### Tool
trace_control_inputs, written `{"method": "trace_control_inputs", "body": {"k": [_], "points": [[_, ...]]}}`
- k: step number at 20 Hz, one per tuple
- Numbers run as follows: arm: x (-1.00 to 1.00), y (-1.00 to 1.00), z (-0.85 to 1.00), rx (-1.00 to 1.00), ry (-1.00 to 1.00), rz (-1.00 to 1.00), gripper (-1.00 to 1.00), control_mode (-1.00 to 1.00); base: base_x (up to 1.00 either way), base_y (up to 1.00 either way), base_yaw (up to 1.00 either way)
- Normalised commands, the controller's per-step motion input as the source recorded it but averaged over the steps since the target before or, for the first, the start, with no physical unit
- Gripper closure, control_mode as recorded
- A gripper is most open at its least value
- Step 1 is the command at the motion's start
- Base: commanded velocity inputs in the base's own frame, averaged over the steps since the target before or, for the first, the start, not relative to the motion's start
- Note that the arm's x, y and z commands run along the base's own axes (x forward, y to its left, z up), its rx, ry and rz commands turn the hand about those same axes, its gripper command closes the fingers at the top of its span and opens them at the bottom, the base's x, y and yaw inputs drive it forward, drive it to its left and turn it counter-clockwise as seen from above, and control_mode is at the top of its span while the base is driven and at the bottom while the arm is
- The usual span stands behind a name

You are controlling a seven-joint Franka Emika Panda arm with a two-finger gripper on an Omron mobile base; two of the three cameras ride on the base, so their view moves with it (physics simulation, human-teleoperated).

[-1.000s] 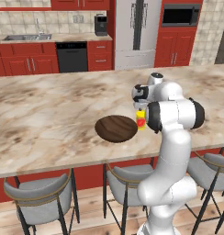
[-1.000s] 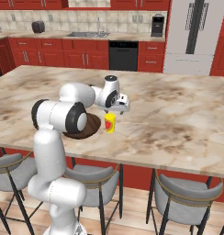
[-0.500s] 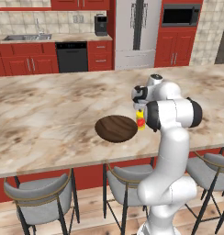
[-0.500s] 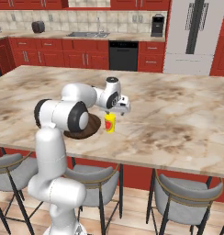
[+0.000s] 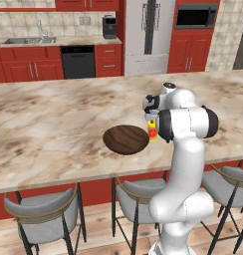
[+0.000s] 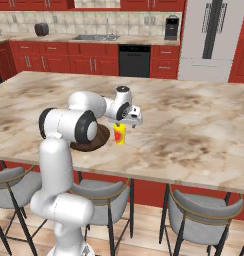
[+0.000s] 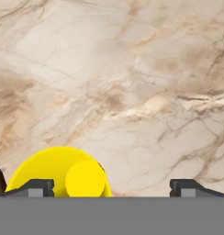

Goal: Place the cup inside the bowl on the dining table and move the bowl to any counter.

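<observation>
Hand view puts the cup, upright on the desk just beside the bowl, below and off toward one of the spread, empty fingers, not centred between them, its red mark bearing no readable writing.

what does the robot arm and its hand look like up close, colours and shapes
The arm is glossy white, built of rounded tubular segments with dark grey discs at the joints. Its hand is a white block with dark patches, ending in two small dark finger tips with lighter grey pads. No cables, labels or markings are visible on it.
</observation>
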Motion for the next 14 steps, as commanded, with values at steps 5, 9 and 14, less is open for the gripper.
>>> {"method": "trace_control_inputs", "body": {"k": [5, 9, 14], "points": [[0.00, -0.01, -0.12, 0.00, 0.01, 0.00, -1.00, -1.00, 0.00, 0.00, 0.00], [0.00, 0.00, -0.11, 0.00, 0.01, 0.00, -1.00, -1.00, 0.00, 0.00, 0.00], [0.00, 0.00, -0.11, 0.00, 0.02, 0.00, -1.00, -1.00, 0.00, 0.00, 0.00]]}}
